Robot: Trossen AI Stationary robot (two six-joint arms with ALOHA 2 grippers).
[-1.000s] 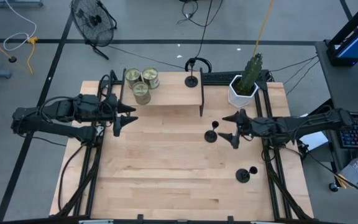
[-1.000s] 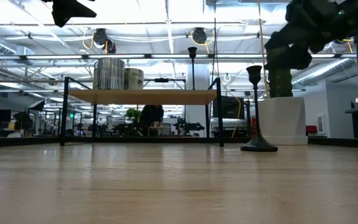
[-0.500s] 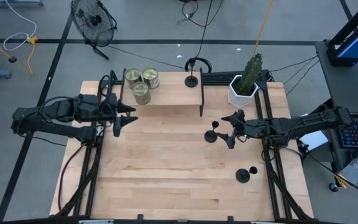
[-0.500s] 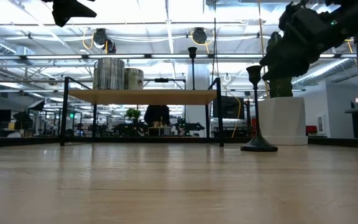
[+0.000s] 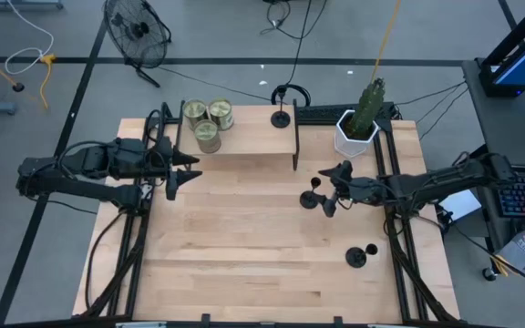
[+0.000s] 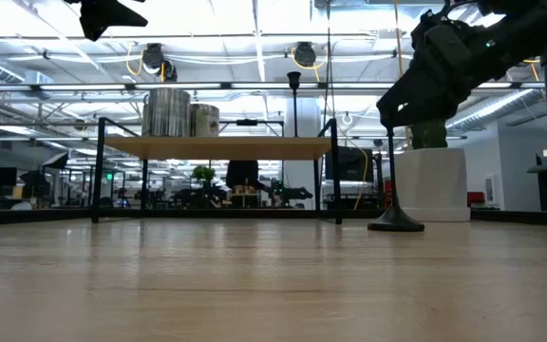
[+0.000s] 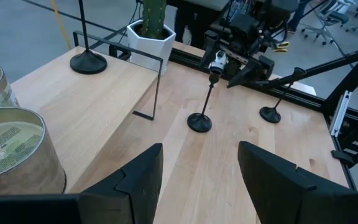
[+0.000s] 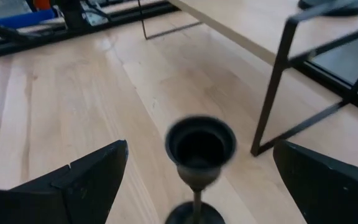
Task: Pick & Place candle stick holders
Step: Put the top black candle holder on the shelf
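One black candle stick holder [image 5: 310,199] stands on its round base at the table's middle right; its cup [image 8: 201,146] shows close in the right wrist view. My right gripper [image 5: 328,189] is open at cup height, one finger [image 8: 86,180] on each side of the cup, touching nothing. In the low view the gripper [image 6: 399,100] hides the cup above the base [image 6: 394,223]. A second holder [image 5: 360,256] stands near the right front. A third [image 5: 281,117] stands on the shelf. My left gripper [image 5: 182,171] waits open at the left, by the shelf.
A low wooden shelf on a black frame [image 5: 244,138] stands at the far middle, with three greenish-gold tins [image 5: 206,123] on its left end. A white pot with a cactus [image 5: 358,128] stands at the far right. Bare wood lies toward the near edge.
My right gripper has moved toward the table's left edge and a little down, up to the standing holder; its open fingers now flank the cup. The holder has stayed where it was.
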